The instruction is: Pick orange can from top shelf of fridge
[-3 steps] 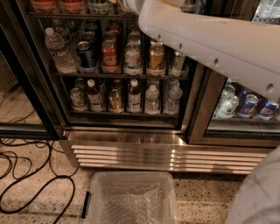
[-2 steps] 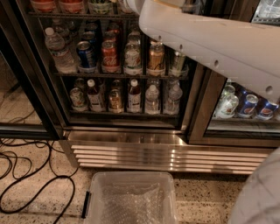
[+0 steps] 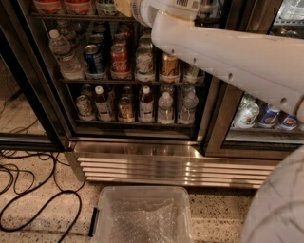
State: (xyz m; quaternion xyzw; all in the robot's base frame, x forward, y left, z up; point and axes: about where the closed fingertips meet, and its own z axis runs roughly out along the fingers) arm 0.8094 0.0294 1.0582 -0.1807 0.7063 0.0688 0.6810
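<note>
The white arm has moved down a little since a second ago, still stretched up across the fridge [image 3: 137, 156]. The gripper is staying above the upper edge, out of view, so I cannot tell its state, and the pick seems unfinished. On the top shelf [image 3: 71, 17] two orange bodies are showing, cut off by the edge, and the orange can [image 3: 78, 5] is probably the one nearer the arm; on the rack below, one blue can [image 3: 94, 59], one red cola can [image 3: 120, 59] and one gold-bronze can [image 3: 169, 66] are standing.

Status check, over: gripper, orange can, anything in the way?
Status: gripper out of frame, above the top edge where the arm exits. The orange can barely shows, cropped, on the top shelf left of the arm. Arm hides the shelf's right side.
</note>
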